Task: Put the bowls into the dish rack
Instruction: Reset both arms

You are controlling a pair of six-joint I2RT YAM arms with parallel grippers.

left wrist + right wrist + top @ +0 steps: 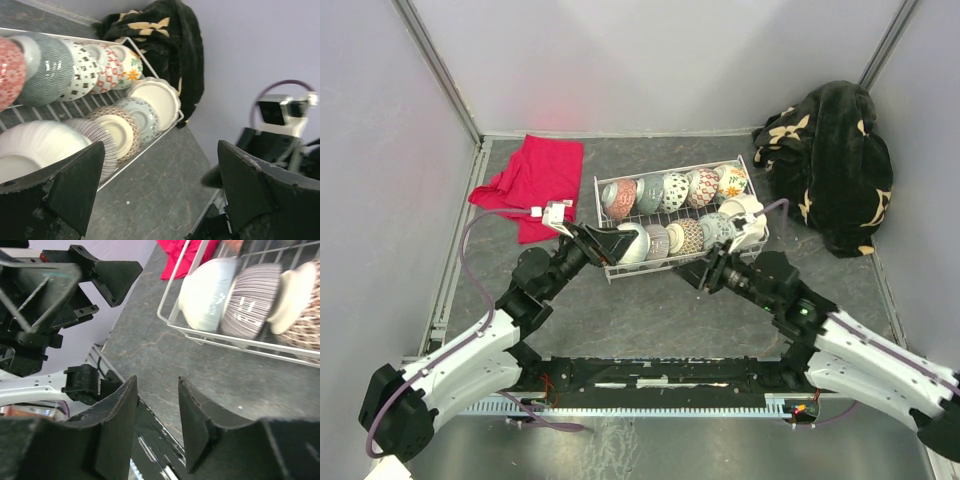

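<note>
The dish rack (597, 205), a white wire basket, stands mid-table with two rows of bowls on edge, several in each. The back row (675, 190) is patterned red, grey, black-and-white and floral. The front row runs from a white ribbed bowl (633, 243) to a cream one (742, 212). My left gripper (612, 243) is open at the rack's front left corner. In the left wrist view the white ribbed bowl (35, 145) sits behind the left finger and only floor lies between the jaws (161, 165). My right gripper (696, 272) hovers in front of the rack, open and holding nothing (157, 382).
A red cloth (530, 180) lies left of the rack. A black floral blanket (830, 165) is heaped at the back right corner. Grey walls close the table on three sides. The rack's near corner (170, 322) shows in the right wrist view, with my left arm (45, 300) beyond.
</note>
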